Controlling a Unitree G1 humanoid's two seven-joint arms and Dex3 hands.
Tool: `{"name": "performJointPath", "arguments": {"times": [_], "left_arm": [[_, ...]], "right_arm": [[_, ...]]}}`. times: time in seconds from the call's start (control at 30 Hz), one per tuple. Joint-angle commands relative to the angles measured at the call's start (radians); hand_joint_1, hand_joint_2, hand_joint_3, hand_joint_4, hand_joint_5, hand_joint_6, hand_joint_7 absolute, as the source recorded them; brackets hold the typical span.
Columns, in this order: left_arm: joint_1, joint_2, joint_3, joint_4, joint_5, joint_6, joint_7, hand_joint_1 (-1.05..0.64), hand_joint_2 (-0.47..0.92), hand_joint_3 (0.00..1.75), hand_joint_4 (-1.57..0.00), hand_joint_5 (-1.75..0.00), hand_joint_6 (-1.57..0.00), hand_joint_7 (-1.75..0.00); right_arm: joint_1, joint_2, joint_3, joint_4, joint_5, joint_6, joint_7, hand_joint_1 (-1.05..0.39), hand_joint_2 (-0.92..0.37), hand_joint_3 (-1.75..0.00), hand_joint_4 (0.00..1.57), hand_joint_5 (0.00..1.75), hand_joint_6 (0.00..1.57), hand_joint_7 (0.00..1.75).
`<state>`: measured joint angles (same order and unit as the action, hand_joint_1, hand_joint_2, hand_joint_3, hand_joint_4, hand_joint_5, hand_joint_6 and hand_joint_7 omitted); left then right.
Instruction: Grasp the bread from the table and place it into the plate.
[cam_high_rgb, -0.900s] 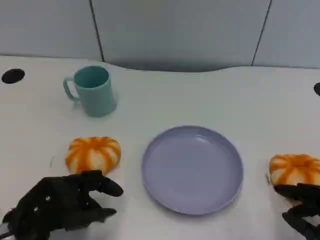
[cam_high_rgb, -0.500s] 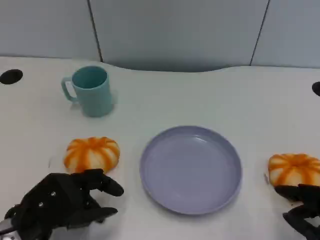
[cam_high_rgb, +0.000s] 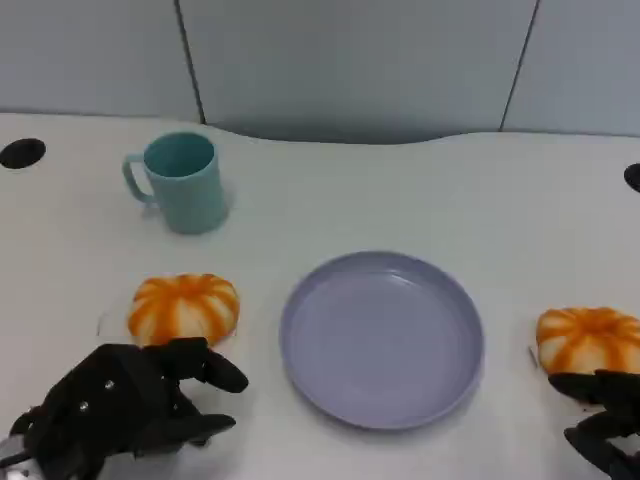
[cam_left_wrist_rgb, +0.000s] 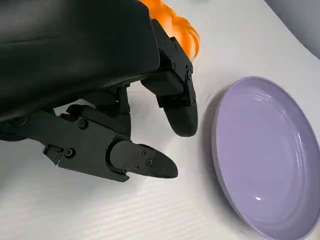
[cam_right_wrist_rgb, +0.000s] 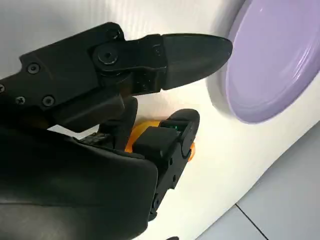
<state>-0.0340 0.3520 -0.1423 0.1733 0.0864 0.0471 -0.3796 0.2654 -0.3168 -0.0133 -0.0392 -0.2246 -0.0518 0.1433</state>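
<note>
We see a lavender plate (cam_high_rgb: 382, 338) empty at the middle of the white table (cam_high_rgb: 400, 190). One orange-striped bread (cam_high_rgb: 184, 307) lies to its left, just beyond our left hand (cam_high_rgb: 120, 405), whose fingers (cam_left_wrist_rgb: 176, 100) are parted and hold nothing. A second bread (cam_high_rgb: 588, 338) lies to the plate's right, with our right hand (cam_high_rgb: 605, 425) just before it, fingers apart and empty. A teal mug (cam_high_rgb: 184, 182) stands farther back on the left.

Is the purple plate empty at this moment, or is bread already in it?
Empty. The plate shows only bare purple surface; both bread rolls, left and right, lie on the table beside it.
</note>
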Motion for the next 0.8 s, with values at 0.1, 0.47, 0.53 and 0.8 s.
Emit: {"name": "performJointPath", "arguments": {"times": [0.1, 0.47, 0.53, 0.8], "left_arm": [[0.043, -0.047, 0.08, 0.143, -0.056, -0.291, 0.056, -0.4, 0.92, 0.1, -0.53, -1.16, -0.57, -0.81], [0.037, 0.109, 0.103, -0.084, 0.522, -0.455, 0.359, -0.54, 0.92, 0.07, -0.3, -0.95, -0.56, -0.2], [0.035, 0.135, 0.099, -0.191, 0.646, -0.363, 0.349, -0.59, 0.92, 0.09, -0.32, -0.83, -0.6, -0.12], [-0.025, 0.166, 0.025, -0.336, 0.833, -0.157, 0.198, -0.73, 0.92, 0.1, -0.13, -0.63, -0.39, 0.0]], "right_arm": [[0.003, 0.012, 0.011, -0.012, 0.001, -0.007, -0.009, -0.34, -0.92, -0.4, 0.5, 0.82, 0.72, 0.01], [0.003, 0.037, 0.042, -0.036, -0.022, 0.005, -0.027, -0.32, -0.92, -0.37, 0.5, 0.85, 0.72, 0.01], [0.001, 0.041, 0.046, -0.038, -0.024, 0.009, -0.027, -0.32, -0.92, -0.37, 0.49, 0.85, 0.72, 0.01], [-0.01, 0.036, 0.053, -0.03, -0.039, 0.016, -0.031, -0.3, -0.92, -0.37, 0.49, 0.84, 0.72, 0.01]]}}
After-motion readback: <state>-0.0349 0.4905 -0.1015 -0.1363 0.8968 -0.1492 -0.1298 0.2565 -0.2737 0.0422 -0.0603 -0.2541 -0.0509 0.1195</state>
